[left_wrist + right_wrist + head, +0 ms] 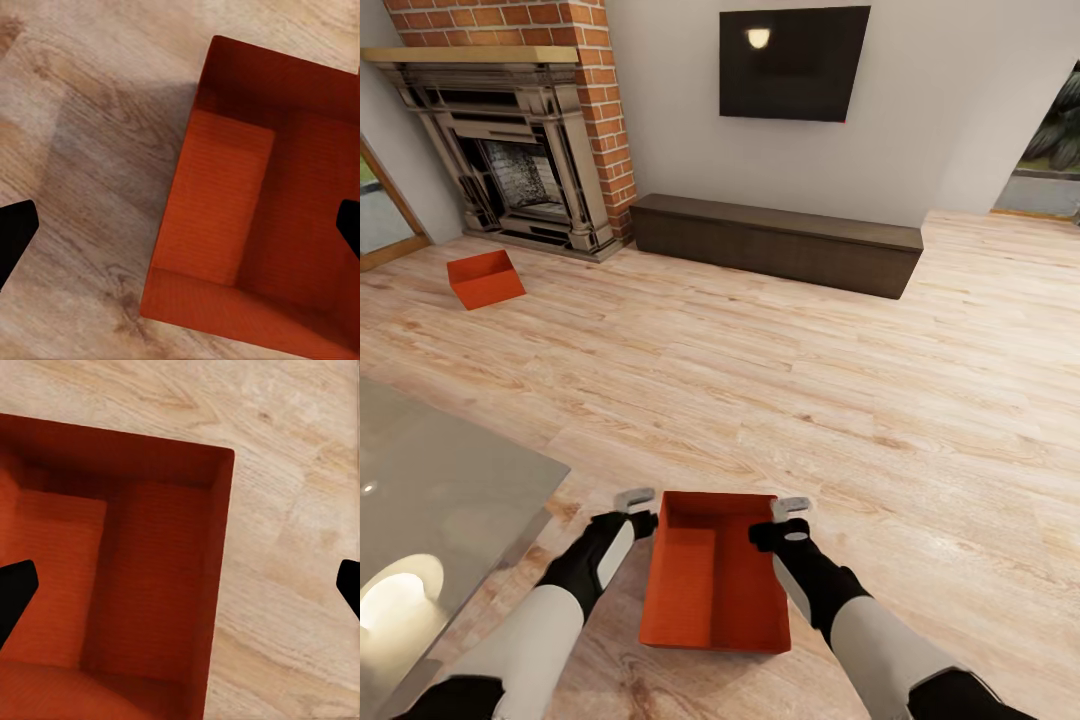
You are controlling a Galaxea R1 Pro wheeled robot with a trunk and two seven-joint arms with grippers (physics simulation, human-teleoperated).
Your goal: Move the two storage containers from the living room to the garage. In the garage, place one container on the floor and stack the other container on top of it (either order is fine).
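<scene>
One orange-red storage container (715, 580) sits on the light wood floor right in front of me, between my two arms. My left gripper (635, 508) is open over its left wall (187, 217), one finger outside above the floor and the other over the inside. My right gripper (785, 520) is open over the right wall (217, 585) in the same way. Neither pair of fingers closes on the wall. The second storage container (485, 279) lies on the floor far off to the left, near the brick fireplace (510, 150).
This is the living room. A long dark low cabinet (780, 240) runs along the back wall under a black TV (792, 62). A grey tabletop (440, 500) juts in at my near left. Wood floor (810, 380) stretches ahead, with an opening (1050, 150) at the far right.
</scene>
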